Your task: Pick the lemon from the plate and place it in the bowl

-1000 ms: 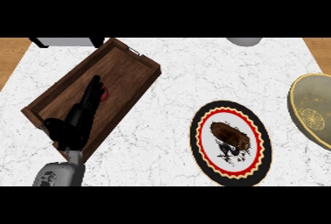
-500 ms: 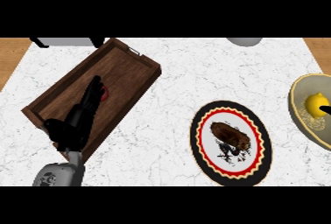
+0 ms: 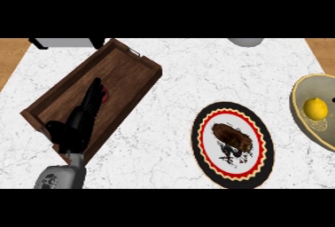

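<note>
The table is white marble with thin grey veins, and strips of light wood show past its edge at the upper left and upper right corners of the head view. A yellow lemon lies inside the pale olive bowl at the right edge, which is partly cut off by the frame. Near the bowl, toward the middle of the table, sits a round plate with a black rim, a red and cream scalloped ring and a white centre; a brown object rests on it. A dark wooden tray lies slanted at the upper left. The left hand stretches over the tray with its fingers straight and together, pointing up toward a small red thing beside the fingertips. A grey rounded object shows at the top edge, and a white and dark item sits at the upper left.
</note>
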Motion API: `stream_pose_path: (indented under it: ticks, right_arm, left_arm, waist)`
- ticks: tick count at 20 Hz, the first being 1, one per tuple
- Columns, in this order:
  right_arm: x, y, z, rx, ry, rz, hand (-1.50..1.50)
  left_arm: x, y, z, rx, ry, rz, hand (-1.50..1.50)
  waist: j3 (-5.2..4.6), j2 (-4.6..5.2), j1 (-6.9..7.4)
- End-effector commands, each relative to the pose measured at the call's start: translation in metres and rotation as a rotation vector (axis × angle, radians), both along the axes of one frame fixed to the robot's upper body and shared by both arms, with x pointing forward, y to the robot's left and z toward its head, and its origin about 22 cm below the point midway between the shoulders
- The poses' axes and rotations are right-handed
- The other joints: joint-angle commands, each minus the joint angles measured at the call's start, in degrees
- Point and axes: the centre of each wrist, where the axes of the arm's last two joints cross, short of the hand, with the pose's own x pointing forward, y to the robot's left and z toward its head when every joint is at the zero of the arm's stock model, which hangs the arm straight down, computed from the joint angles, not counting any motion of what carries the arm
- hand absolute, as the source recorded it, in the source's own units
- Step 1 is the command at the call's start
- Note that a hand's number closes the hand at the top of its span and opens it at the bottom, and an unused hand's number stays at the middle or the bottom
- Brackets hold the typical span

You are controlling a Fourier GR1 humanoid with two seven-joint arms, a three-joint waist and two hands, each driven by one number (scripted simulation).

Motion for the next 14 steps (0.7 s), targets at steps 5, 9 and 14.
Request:
stream_pose_path:
  ticks: [5, 9, 14]
  right_arm:
    - [-0.047, -0.034, 0.026, 0.181, -0.094, -0.036, -1.50]
    - [-0.067, -0.054, 0.032, 0.265, -0.132, -0.004, -1.50]
    - [-0.108, -0.066, 0.015, 0.339, -0.149, 0.045, -1.50]
  left_arm:
    - [-0.009, 0.007, -0.003, -0.006, 0.014, 0.016, 0.00]
    - [0.014, 0.001, 0.006, -0.014, -0.005, 0.009, 0.00]
    - [0.003, 0.016, -0.009, 0.005, 0.019, -0.010, 0.00]
  waist:
    - [-0.04, -0.26, -0.66]
    - [-0.03, -0.12, -0.82]
    - [-0.03, -0.11, -0.65]
